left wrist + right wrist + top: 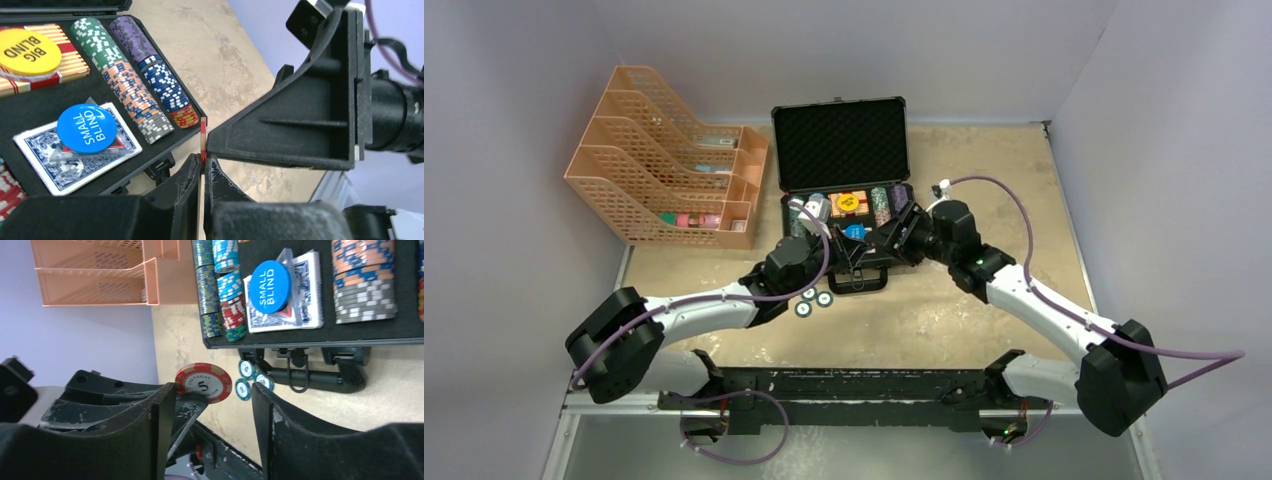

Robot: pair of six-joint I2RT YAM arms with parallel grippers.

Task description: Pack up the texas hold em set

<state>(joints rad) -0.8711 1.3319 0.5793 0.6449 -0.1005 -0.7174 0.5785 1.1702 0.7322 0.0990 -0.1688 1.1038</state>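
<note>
Left wrist view shows the left gripper (204, 163) clamped on a red chip (202, 136), the right gripper (213, 396) with jaws apart.

Plain pale walls (514, 100) enclose the workspace on the left, rear and right, meeting in soft vertical corners. The table top (984, 320) is a beige surface with mottled, worn patches, lighter towards the rear. An orange mesh file organiser (664, 170) with stepped compartments stands in the rear left corner, close to the left wall, with a few small items lying in its lower trays. A grey metal ledge (874, 455) runs below the table's near edge. Lighting is even and diffuse, casting only faint shadows
</note>
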